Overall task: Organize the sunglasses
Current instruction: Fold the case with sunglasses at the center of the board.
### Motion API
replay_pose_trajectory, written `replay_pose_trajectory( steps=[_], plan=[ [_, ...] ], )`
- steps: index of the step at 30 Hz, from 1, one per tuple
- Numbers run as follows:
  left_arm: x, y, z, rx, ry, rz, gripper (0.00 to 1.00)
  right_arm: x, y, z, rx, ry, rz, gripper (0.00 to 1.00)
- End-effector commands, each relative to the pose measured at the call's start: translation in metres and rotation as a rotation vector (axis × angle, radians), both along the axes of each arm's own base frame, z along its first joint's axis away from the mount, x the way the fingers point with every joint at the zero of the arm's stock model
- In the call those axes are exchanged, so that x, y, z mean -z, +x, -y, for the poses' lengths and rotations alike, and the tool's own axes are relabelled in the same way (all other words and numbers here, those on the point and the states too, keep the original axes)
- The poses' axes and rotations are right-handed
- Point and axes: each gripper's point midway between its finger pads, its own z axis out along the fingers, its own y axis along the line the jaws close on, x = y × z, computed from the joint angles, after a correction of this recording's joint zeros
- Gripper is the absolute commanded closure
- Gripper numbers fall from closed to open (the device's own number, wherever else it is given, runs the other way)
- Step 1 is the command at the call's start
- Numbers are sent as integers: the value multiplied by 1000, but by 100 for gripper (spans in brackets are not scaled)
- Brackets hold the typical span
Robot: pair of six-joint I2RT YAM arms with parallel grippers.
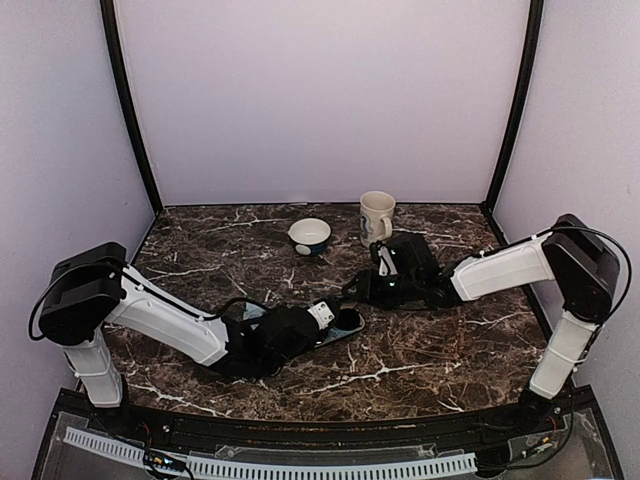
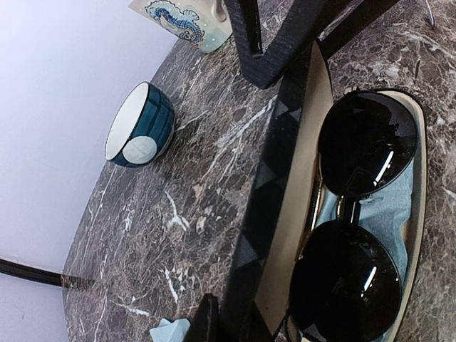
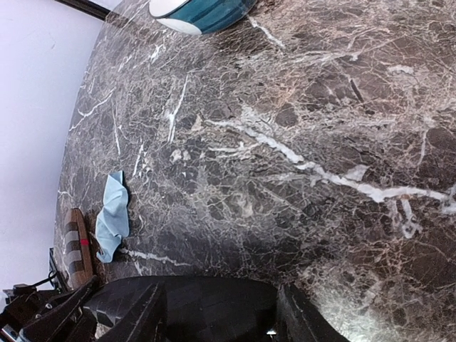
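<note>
Dark marble table [image 1: 400,370], lilac walls [image 1: 320,90]

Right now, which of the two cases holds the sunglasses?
The black checkered case, lying open, with the sunglasses inside. The brown striped case lies apart, beside a light blue cloth.

- The bench [image 1: 420,350] is dark brown marble with white veins.
- The bowl [image 2: 140,125] is teal outside with a white round spot, and white inside.
- The mug [image 1: 376,217] is cream and bears a blue seahorse.
- The sunglasses [image 2: 363,146] have glossy black lenses.
- The open case [image 2: 267,199] is black checkered, with a cream lining.
- The cloth [image 3: 112,214] is light blue.
- The second case [image 3: 77,246] is brown with dark stripes.
</note>
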Motion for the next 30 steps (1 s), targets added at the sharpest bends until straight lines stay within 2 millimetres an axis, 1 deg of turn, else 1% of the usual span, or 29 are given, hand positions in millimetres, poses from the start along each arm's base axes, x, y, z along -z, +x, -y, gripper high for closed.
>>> replay_pose_trajectory(
  steps=[1, 6, 9, 13, 22, 30],
  plan=[
    [0, -3, 3, -13, -30, 19, 100, 10, -16, -2, -23, 4, -18, 48],
    [11, -12, 3, -15, -35, -9, 100, 22, -27, 2, -8, -5, -22, 49],
    [19, -20, 4, -12, -32, -28, 96, 26, -31, 7, 11, -16, -21, 50],
    [28, -28, 4, -8, -16, -41, 93, 29, -37, 10, 25, -28, -16, 52],
    [37, -39, 7, -2, -5, -51, 73, 39, -50, 16, 43, -50, -22, 57],
    [40, -45, 11, 4, -9, -73, 62, 45, -54, 18, 46, -69, -28, 57]
  ],
)
